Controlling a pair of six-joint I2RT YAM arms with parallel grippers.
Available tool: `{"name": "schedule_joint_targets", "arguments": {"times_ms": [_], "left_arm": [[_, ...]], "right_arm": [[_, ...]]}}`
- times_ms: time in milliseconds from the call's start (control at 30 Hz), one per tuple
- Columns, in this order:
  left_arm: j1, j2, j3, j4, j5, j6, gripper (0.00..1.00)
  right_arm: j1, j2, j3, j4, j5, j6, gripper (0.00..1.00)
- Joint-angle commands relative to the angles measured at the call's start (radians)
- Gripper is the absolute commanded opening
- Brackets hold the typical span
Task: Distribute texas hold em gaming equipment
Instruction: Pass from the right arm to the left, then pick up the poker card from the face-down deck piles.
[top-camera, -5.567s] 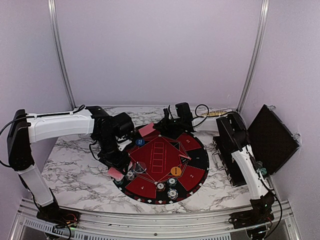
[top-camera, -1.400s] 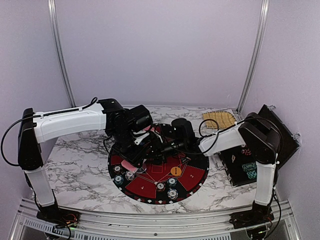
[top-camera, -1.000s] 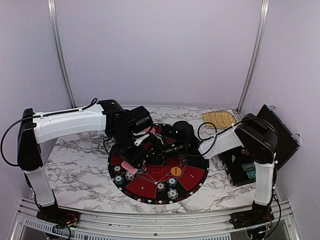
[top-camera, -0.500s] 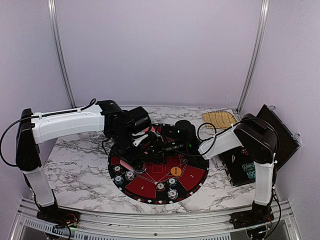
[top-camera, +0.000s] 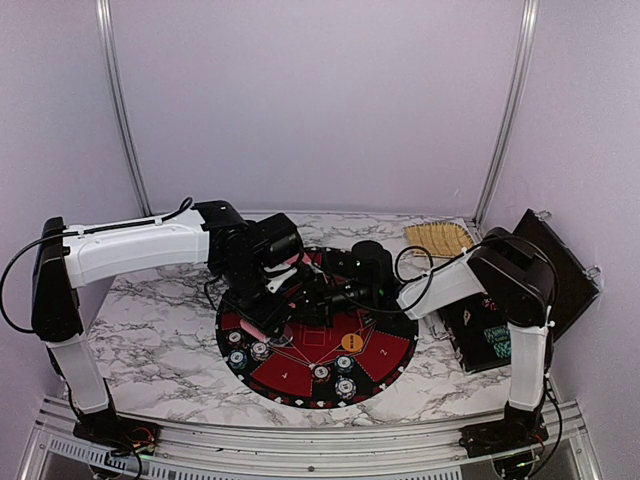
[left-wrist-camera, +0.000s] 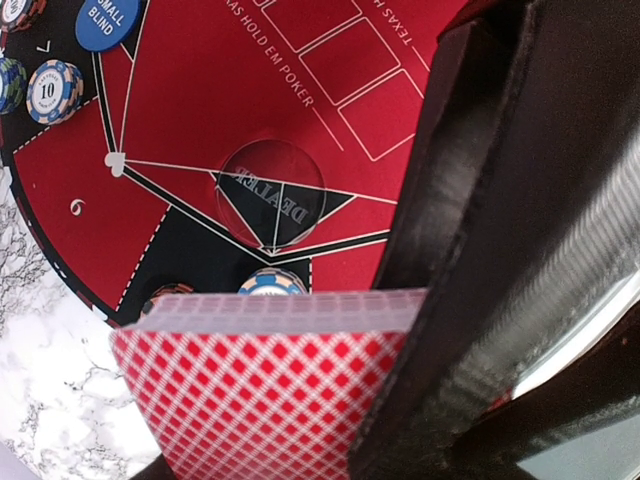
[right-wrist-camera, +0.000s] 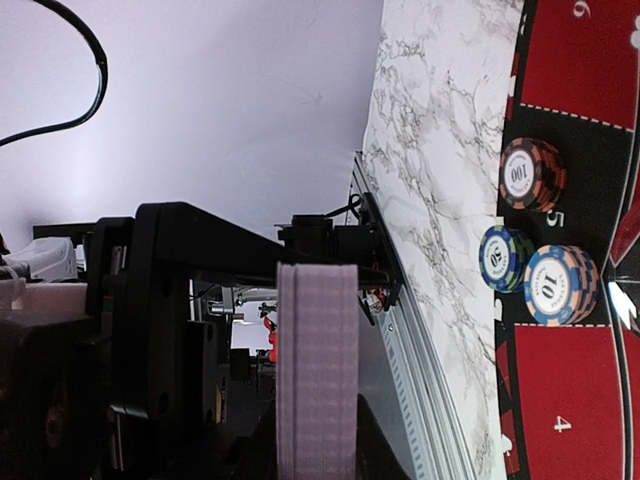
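Note:
Over the left part of the round black-and-red mat (top-camera: 390, 352) my two grippers meet at a deck of red-backed playing cards (top-camera: 254, 326). The left gripper (top-camera: 264, 316) is shut on the deck (left-wrist-camera: 260, 400); its black finger (left-wrist-camera: 470, 250) lies against the deck's right edge. The right gripper (top-camera: 306, 300) is shut across the thickness of the same stack (right-wrist-camera: 317, 370), which shows edge-on. Below lie a clear dealer button (left-wrist-camera: 272, 192), a blue button (left-wrist-camera: 107, 22), an orange button (top-camera: 351, 341) and poker chip stacks (right-wrist-camera: 532, 172) (right-wrist-camera: 560, 285) (top-camera: 345, 388).
An open black case (top-camera: 545, 275) stands at the right edge of the marble table (top-camera: 150, 340). A woven tan pad (top-camera: 437, 238) lies at the back right. A metal rail (top-camera: 300, 440) runs along the near edge.
Since the earliest frame the right arm has swung from the back of the mat over to the left gripper, which has lifted the deck. Over the last second both arms barely shift.

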Motion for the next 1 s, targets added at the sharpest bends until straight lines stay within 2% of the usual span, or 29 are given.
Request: {"name": "schedule_joint_targets", "arguments": {"times_ms": [0, 100, 467, 633, 967], "left_arm": [[-0.003, -0.036, 0.004, 0.003, 0.003, 0.005, 0.5], [-0.002, -0.037, 0.001, 0.003, 0.024, 0.008, 0.48], [-0.002, -0.043, -0.006, 0.003, 0.055, 0.019, 0.45], [-0.002, -0.048, -0.009, 0.003, 0.061, 0.018, 0.45], [-0.002, -0.047, -0.015, 0.005, 0.061, 0.016, 0.44]], "right_arm": [[-0.008, -0.029, -0.003, 0.005, 0.009, -0.049, 0.0], [-0.009, -0.044, 0.007, -0.07, 0.018, -0.113, 0.06], [-0.011, -0.076, 0.027, -0.231, 0.056, -0.25, 0.37], [-0.013, -0.082, 0.028, -0.265, 0.072, -0.279, 0.4], [-0.025, -0.104, 0.011, -0.299, 0.098, -0.305, 0.39]]}}
